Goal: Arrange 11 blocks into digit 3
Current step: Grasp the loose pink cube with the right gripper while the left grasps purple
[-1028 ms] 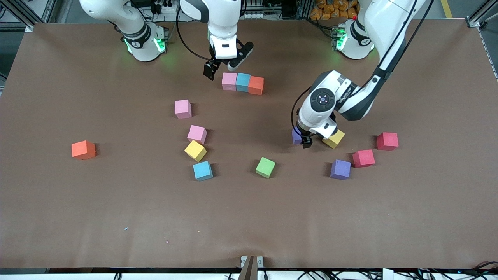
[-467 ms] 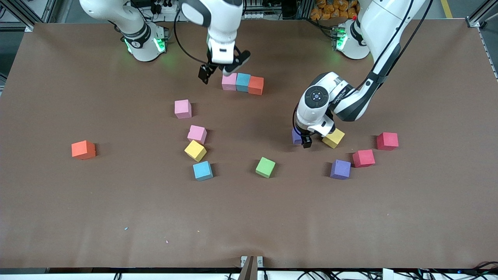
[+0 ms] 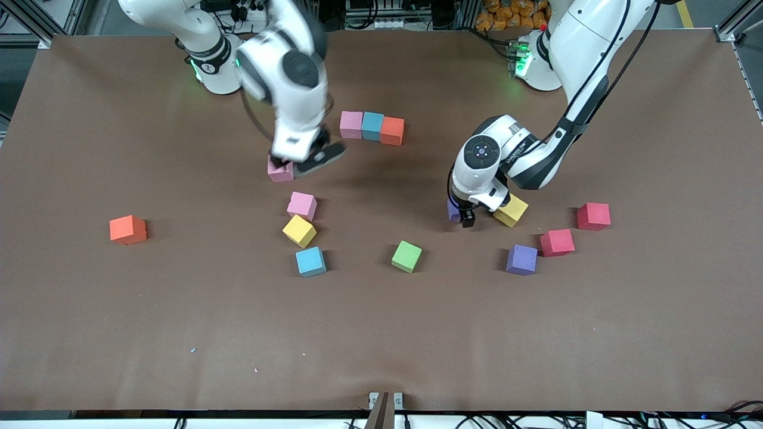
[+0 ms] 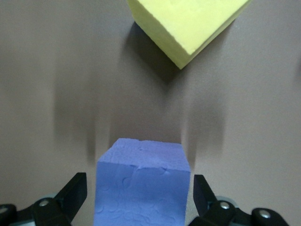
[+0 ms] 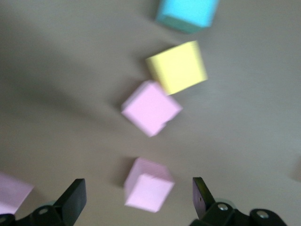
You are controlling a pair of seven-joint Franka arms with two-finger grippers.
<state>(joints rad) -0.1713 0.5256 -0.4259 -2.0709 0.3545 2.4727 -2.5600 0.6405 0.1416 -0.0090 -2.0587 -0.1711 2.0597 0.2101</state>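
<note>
A row of pink [image 3: 351,124], blue [image 3: 373,126] and orange [image 3: 392,130] blocks touches near the robots' bases. My left gripper [image 3: 467,215] is low and open around a purple block [image 4: 141,183], with a gap on each side; the block rests on the table. A yellow block [image 4: 188,23] lies just past it, also seen in the front view [image 3: 511,210]. My right gripper [image 3: 300,161] is open over a loose pink block [image 5: 148,188], which also shows in the front view [image 3: 280,171]. Loose: pink [image 3: 301,205], yellow [image 3: 299,230], blue [image 3: 310,261], green [image 3: 406,256], purple [image 3: 522,259].
Two red cubes [image 3: 557,242] [image 3: 594,215] lie toward the left arm's end, beside the loose purple block. An orange cube [image 3: 127,229] sits alone toward the right arm's end. The brown table [image 3: 381,333] is bare nearer the front camera.
My right gripper has swung from beside the pink end of the row to over the loose pink block. My left gripper has stayed at the purple block, shifting only slightly.
</note>
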